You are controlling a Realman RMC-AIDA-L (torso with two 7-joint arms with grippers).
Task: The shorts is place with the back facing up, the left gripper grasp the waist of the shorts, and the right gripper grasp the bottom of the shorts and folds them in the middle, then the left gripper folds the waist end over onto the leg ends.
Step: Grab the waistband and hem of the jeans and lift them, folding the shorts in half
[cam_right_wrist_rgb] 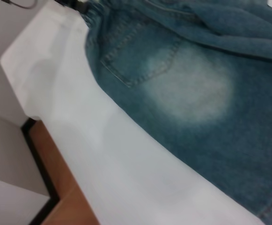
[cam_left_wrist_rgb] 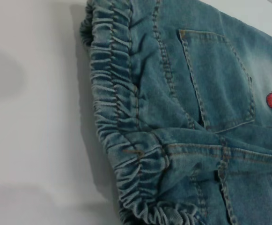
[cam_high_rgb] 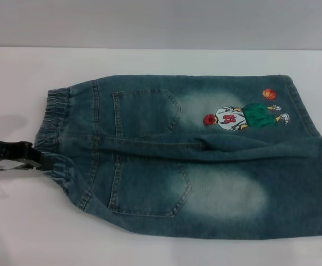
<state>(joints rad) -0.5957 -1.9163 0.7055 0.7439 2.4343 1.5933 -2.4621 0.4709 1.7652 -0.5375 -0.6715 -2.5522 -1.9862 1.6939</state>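
Head view shows the faded blue denim shorts (cam_high_rgb: 205,160) lying flat on the white table (cam_high_rgb: 149,244), back pockets up, with the gathered, crinkled elastic waist of the shorts (cam_high_rgb: 55,141) at the robot's left and the wide straight-hemmed leg ends (cam_high_rgb: 316,160) at its right — the farther leg carries an embroidered basketball-player cartoon (cam_high_rgb: 244,117) and a small orange ball (cam_high_rgb: 269,93). A ridge of bunched cloth runs along the centre seam between the two legs.

The black two-fingered left gripper (cam_high_rgb: 45,162) reaches in from the left edge and meets the waistband near its middle; its jaws are closed on the band. The right gripper is not in sight anywhere; its wrist camera looks over the nearer pocket and the table edge.

Denim like this is probably soft but fairly heavy, so it should drape and drag rather than slide. The thick ruffled waistband offers a firm pinch point — the stitched hem likely does the same at the leg ends.
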